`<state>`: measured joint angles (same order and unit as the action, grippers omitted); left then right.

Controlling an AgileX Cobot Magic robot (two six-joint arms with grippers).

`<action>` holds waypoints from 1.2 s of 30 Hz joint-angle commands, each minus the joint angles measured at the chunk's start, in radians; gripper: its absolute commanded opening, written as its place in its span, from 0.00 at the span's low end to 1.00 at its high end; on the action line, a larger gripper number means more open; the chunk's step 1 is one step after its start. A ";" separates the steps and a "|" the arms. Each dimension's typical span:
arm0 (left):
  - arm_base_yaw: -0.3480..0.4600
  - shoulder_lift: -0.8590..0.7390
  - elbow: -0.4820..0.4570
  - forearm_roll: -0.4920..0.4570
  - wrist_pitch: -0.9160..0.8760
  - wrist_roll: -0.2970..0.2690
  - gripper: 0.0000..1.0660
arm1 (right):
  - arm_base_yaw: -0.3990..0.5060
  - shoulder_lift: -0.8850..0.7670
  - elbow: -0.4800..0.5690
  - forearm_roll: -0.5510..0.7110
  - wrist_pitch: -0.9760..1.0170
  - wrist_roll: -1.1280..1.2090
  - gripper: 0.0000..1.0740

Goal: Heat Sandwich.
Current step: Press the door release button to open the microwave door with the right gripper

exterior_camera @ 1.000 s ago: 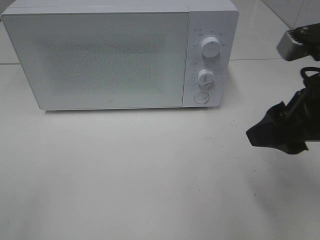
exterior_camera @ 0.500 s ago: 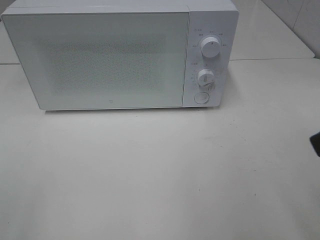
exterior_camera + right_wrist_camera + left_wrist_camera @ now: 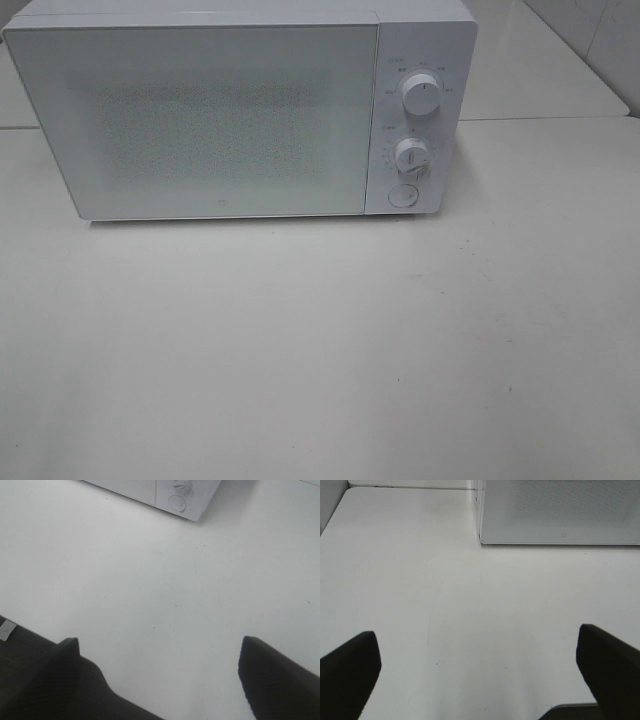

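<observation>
High view: white microwave [image 3: 230,110] stands at the back of a pale table [image 3: 320,350], front facing the camera. Door [image 3: 200,120] shut and flush with the case; its panel is frosted and speckled, and nothing can be made out through it. Control strip to the right of the door carries an upper knob [image 3: 421,97], below it a lower knob [image 3: 411,155], and at the bottom a round button [image 3: 402,196]. Left wrist view: left gripper [image 3: 476,630] hangs over bare tabletop, jaws spread wide, one dark finger [image 3: 350,670] at each side of the frame, with nothing between them and nothing touching either one. The microwave's lower front corner [image 3: 560,510] lies well ahead of it. Right wrist view: right gripper [image 3: 160,639] likewise wide, black ribbed fingers [image 3: 280,680] far apart over the table, empty gap between, gripping nothing. Ahead of it, well apart, sits the control-side corner of the microwave [image 3: 192,497] with the round button [image 3: 176,502] visible. Sandwich: none of the three views shows it, on the table or in either gripper. With the door closed and opaque to the camera, I cannot tell where it is.
</observation>
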<state>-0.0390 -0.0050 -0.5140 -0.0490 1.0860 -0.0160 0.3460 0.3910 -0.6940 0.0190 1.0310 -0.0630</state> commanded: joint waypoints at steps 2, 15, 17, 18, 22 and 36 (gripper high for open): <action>0.001 -0.016 -0.001 -0.008 -0.013 -0.004 0.94 | -0.088 -0.108 0.041 -0.019 0.026 0.037 0.75; 0.001 -0.016 -0.001 -0.008 -0.013 -0.004 0.94 | -0.244 -0.336 0.183 -0.019 -0.055 0.039 0.71; 0.001 -0.016 -0.001 -0.008 -0.013 -0.004 0.94 | -0.259 -0.363 0.197 -0.019 -0.037 0.051 0.71; 0.001 -0.016 -0.001 -0.008 -0.013 -0.004 0.94 | -0.267 -0.379 0.195 -0.025 -0.037 0.063 0.71; 0.001 -0.016 -0.001 -0.008 -0.013 -0.004 0.94 | -0.301 -0.423 0.195 -0.025 -0.037 0.063 0.71; 0.001 -0.014 -0.001 -0.008 -0.013 -0.004 0.94 | -0.306 -0.422 0.195 -0.019 -0.039 0.063 0.71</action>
<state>-0.0390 -0.0060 -0.5140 -0.0490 1.0860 -0.0160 0.0480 -0.0040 -0.4990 0.0000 0.9950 0.0000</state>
